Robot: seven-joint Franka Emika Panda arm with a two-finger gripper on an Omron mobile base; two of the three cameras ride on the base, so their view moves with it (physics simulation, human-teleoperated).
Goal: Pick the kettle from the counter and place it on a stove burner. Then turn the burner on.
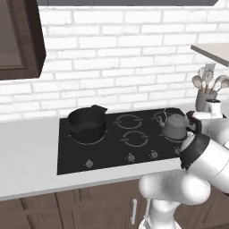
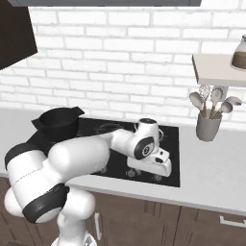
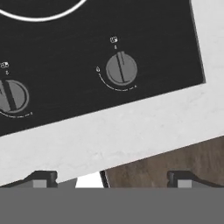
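The grey kettle point(image 1: 175, 125) stands upright on a right-hand stove burner point(image 1: 169, 139) of the black cooktop point(image 1: 71, 152). My gripper point(image 2: 146, 174) hangs low over the cooktop's front right corner, a little in front of the kettle. In the hand view the gripper point(image 3: 113, 179) is open, its fingertips point(image 3: 43, 178) wide apart with nothing between them. Beyond them lie a round knob point(image 3: 121, 68) with its dial arc, a second knob point(image 3: 13, 96) to the left, and a strip of pale counter point(image 3: 131, 127).
A black pot point(image 1: 87, 120) with side handles sits on the left burner. A grey utensil cup point(image 2: 208, 126) with spoons stands on the counter point(image 2: 216, 168) to the right, under a shelf point(image 2: 218, 72). Wooden cabinet fronts point(image 3: 175, 159) lie below the counter's edge.
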